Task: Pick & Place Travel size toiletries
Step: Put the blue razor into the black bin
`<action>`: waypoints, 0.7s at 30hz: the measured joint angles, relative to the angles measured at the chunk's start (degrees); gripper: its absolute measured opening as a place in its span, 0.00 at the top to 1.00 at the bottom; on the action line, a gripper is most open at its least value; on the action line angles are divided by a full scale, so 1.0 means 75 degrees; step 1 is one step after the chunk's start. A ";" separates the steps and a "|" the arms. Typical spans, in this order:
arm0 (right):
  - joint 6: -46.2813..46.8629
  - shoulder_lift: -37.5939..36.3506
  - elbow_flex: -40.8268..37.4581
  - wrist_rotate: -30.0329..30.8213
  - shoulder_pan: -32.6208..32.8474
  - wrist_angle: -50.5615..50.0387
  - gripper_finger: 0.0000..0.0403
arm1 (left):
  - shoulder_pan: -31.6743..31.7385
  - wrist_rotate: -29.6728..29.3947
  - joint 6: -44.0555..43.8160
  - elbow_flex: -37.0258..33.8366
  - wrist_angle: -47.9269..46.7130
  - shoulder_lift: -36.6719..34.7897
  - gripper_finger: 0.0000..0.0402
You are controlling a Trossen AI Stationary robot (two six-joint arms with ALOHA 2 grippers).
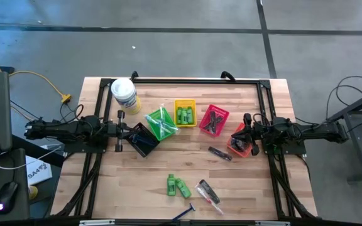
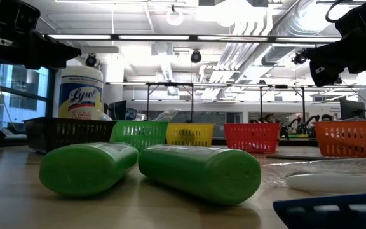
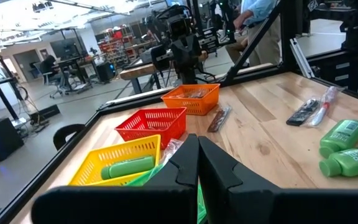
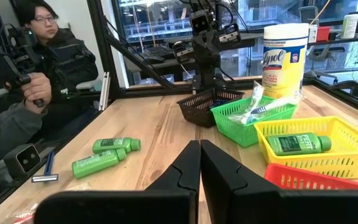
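i see both arms parked over the wooden surface, one at each side. my left hand hangs above the black basket, fingers pressed together and holding nothing. my right hand hangs above the orange basket, also pinched shut and empty. between them the baskets run in a row: green basket with clear tubes in it, yellow basket with green bottles, red basket with dark items i cannot make out. a white tub stands at the far left, just beyond the black basket. loose on the near part of the surface lie two green bottles side by side, a packet to their right, and a blue razor at the near edge. a dark comb lies near the orange basket. a person sits beyond the surface in my right wrist view.
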 joint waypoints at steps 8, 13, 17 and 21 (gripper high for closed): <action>-0.0001 -0.0002 0.0003 0.0000 0.0000 0.0005 0.99 | 0.0000 0.0000 -0.0047 0.0000 0.0009 0.0000 1.00; 0.0017 -0.0002 0.0002 0.0000 0.0000 0.0009 0.99 | 0.0000 0.0000 -0.0039 0.0000 0.0004 0.0000 1.00; 0.0020 0.0001 0.0003 0.0003 0.0000 0.0012 0.99 | 0.0000 0.0012 -0.0020 0.0000 0.0007 0.0003 1.00; 0.0020 0.0001 0.0003 0.0063 0.0000 0.0012 0.99 | 0.0000 0.0017 -0.0013 0.0000 0.0006 0.0003 1.00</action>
